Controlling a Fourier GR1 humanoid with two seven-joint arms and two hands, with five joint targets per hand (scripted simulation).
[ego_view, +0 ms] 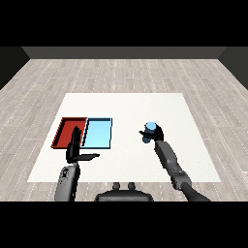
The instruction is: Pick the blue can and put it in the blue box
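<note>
— Inside the right hand (156, 133)'s curled fingers: a small blue can (149, 129), above the table (145, 104).
— Trays?
— Blue tray (98, 133), red tray (66, 131), both bare, by the left hand (75, 149), fingers straight

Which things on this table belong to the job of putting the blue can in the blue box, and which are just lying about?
Belong to the job:
- blue can, held in the right hand
- light blue tray, nothing in it yet

Just lying about:
- red tray
- left hand, open, holding nothing
</note>
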